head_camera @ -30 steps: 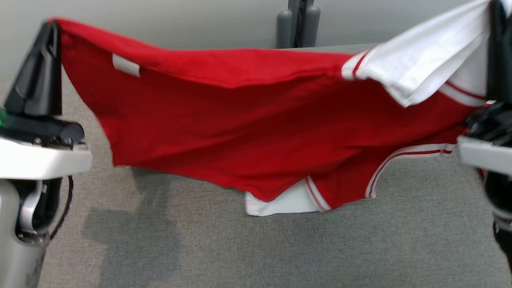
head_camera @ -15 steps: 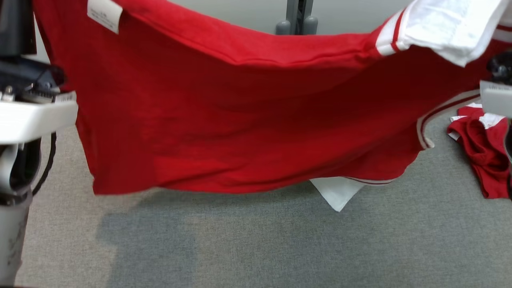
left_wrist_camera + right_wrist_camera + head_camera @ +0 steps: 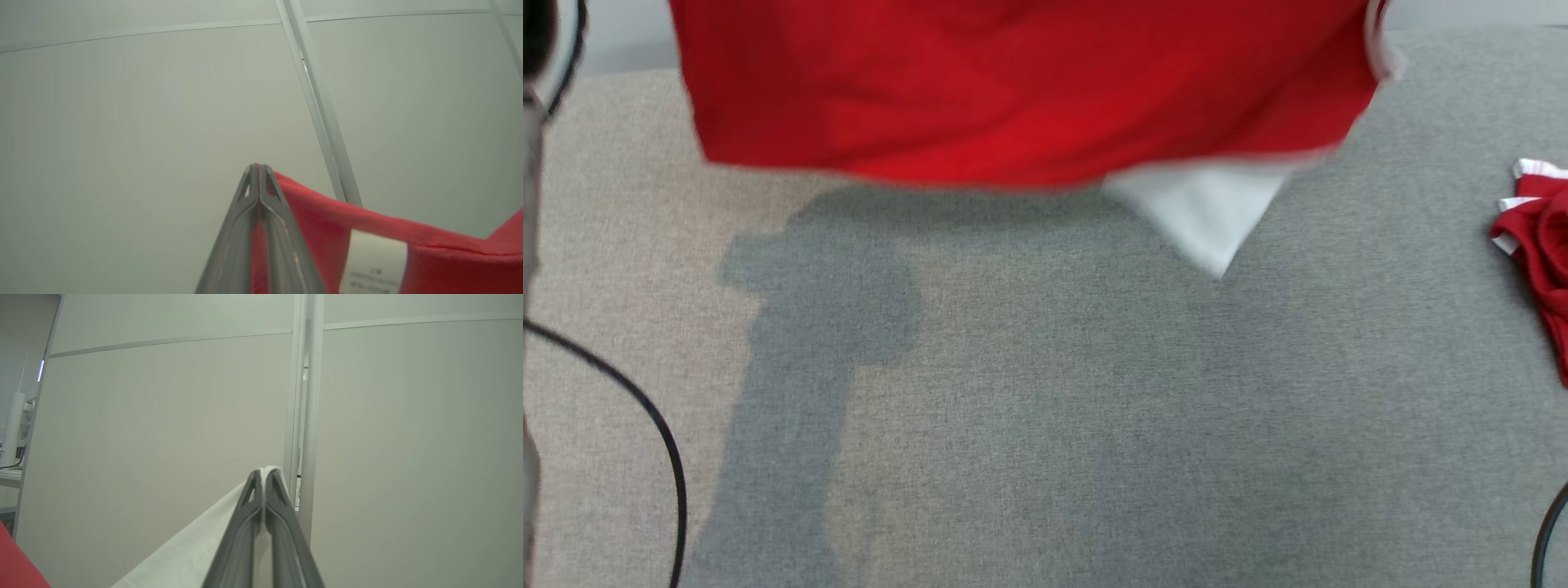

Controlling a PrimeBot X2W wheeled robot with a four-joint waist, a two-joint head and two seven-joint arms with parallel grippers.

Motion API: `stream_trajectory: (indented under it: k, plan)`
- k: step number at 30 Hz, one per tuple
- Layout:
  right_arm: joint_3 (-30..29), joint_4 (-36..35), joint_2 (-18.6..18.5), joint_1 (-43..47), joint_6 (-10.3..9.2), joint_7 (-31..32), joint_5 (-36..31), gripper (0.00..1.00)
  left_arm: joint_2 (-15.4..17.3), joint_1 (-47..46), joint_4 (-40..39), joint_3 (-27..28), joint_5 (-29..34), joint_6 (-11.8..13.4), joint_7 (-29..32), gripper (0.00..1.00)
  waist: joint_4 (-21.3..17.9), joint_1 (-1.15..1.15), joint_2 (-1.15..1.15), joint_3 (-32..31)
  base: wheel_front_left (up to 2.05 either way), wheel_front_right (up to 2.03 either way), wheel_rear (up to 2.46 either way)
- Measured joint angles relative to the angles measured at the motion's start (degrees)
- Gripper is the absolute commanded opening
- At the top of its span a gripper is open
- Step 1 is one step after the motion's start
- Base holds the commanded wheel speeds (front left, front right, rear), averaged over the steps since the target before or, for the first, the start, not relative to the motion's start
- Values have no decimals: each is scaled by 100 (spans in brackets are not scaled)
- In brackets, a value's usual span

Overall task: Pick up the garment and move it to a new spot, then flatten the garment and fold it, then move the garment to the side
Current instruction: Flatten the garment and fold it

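Left wrist view: left tool clamped on garment; right wrist view: right tool clamped on its white edge.

My red fabric garment with white trim hangs in the air, spread wide. Its lower hem is blurred and a white corner dangles lowest. My left gripper pinches its red edge beside the white label, and my right gripper pinches its white cloth.

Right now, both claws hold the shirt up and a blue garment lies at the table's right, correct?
Not blue: the head view shows that garment is red and white. The left claw and right claw do hold the shirt up.
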Motion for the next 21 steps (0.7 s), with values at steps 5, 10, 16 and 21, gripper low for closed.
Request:
stream_trajectory:
  k: [5, 10, 16, 21]
  plan:
    - [110, 940, 194, -1081, 0, -193, -92, 0, -126, -911, 1032, 52, 166, 2, -144, 0, 81, 0, 0, 187, 0, 0, 0]
    - [1, 1887, 490, -1736, 0, -243, -208, 0, -281, -1459, 2327, -62, 241, -91, -152, 0, 163, 0, 0, 305, 0, 0, 0]
    - [119, 2460, 842, -1776, 0, -249, -320, 0, -467, -1788, 3451, -283, 145, -225, 13, 0, 158, 0, 0, 413, 0, 0, 0]
    - [236, 3040, 764, -1255, -1, -248, 48, 0, -867, -1491, 3989, -531, -401, -285, 152, 0, 212, 0, 0, 618, 0, 0, 0]
